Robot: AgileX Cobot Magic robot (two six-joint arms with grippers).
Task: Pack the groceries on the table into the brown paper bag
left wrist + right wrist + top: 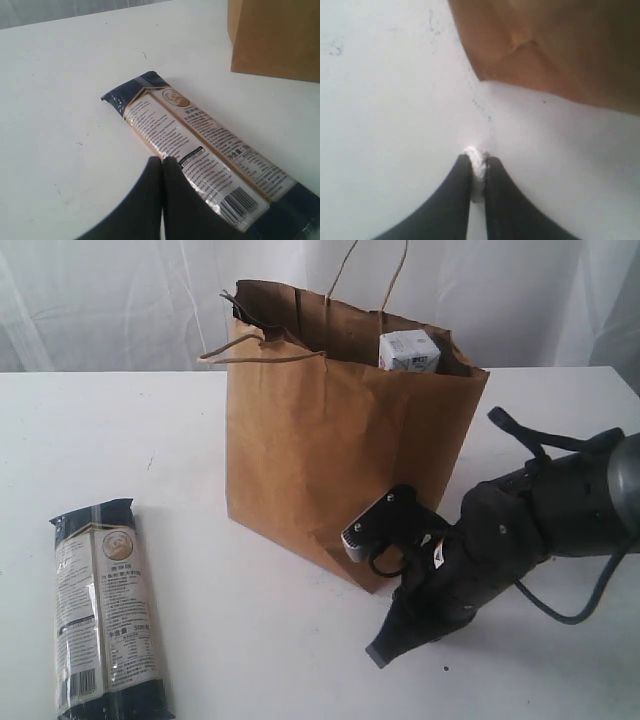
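The long dark-blue noodle packet (105, 612) lies flat on the white table (260, 640) at the front left. In the left wrist view my left gripper (162, 159) is shut and empty, its tips just over the long edge of the packet (200, 145). The brown paper bag (330, 460) stands upright in the middle, with the small white-blue carton (408, 350) showing inside its mouth. My right gripper (378, 652) is low over the table in front of the bag's near corner. It is shut on a small white crumb (477, 170), and the right gripper (478, 159) points at the tabletop. The other groceries are out of view.
The bag's twisted handles (262, 348) hang over its left rim and stand up at the back. A white curtain (100, 300) closes off the back. The right arm's cable (570, 610) loops over the table at the right.
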